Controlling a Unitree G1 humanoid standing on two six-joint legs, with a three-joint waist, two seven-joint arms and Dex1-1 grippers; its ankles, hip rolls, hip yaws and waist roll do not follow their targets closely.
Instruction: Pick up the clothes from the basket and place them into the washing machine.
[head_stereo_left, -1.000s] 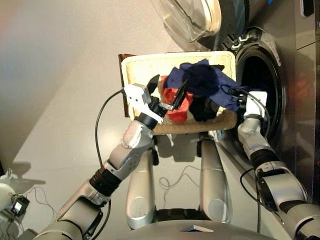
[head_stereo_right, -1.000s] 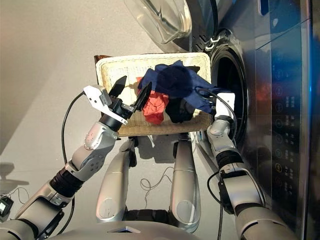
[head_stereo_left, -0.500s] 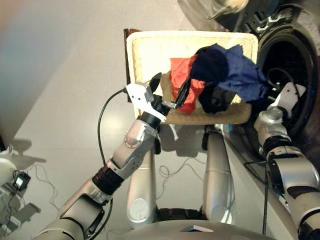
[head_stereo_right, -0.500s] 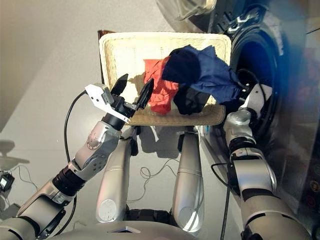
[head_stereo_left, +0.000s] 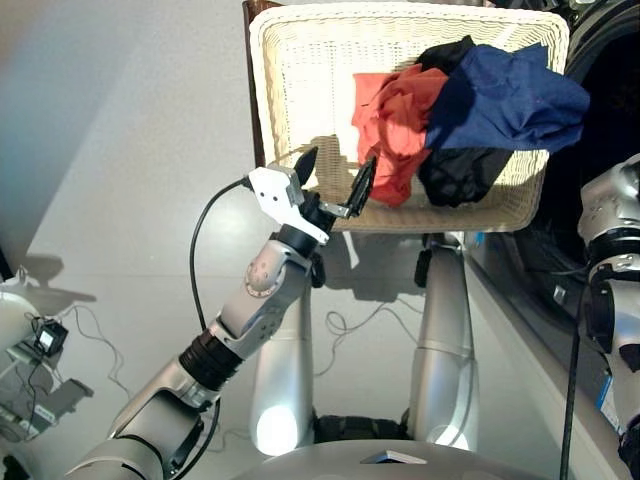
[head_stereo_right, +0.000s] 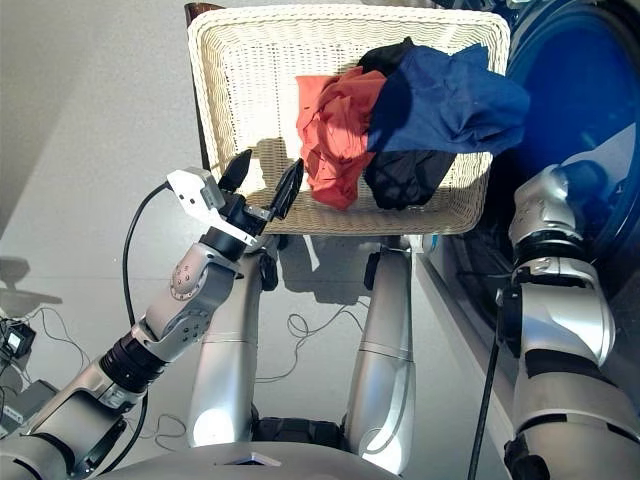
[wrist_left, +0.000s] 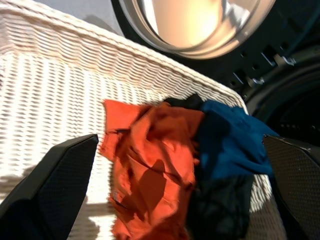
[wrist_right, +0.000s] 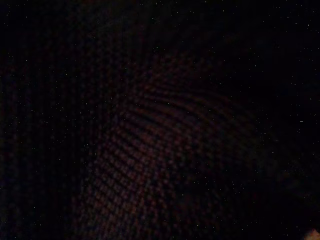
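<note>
The cream wicker basket (head_stereo_left: 290, 70) holds all three clothes on its right half: a coral garment (head_stereo_left: 395, 120), a black one (head_stereo_left: 460, 175) and a navy one (head_stereo_left: 510, 95) draped over both, reaching the basket's right rim. My left gripper (head_stereo_left: 338, 172) is open and empty, hovering at the basket's near rim just left of the coral garment (wrist_left: 150, 165). The washing machine (wrist_left: 280, 55) stands to the right, with its glass door (wrist_left: 200, 25) swung open. My right arm (head_stereo_right: 545, 210) reaches towards the drum; its gripper is lost in the dark there, and the right wrist view is black.
A dark wooden support (head_stereo_left: 252, 60) shows at the basket's left edge. Cables (head_stereo_left: 345, 325) lie on the grey floor below the basket, and small devices with wires (head_stereo_left: 45, 340) sit at the far left.
I have moved, shifting the basket and washing machine in the picture. The navy garment has gone from reaching the right gripper to lying free of it over the basket's right side. The right arm's end has slipped out of sight by the drum.
</note>
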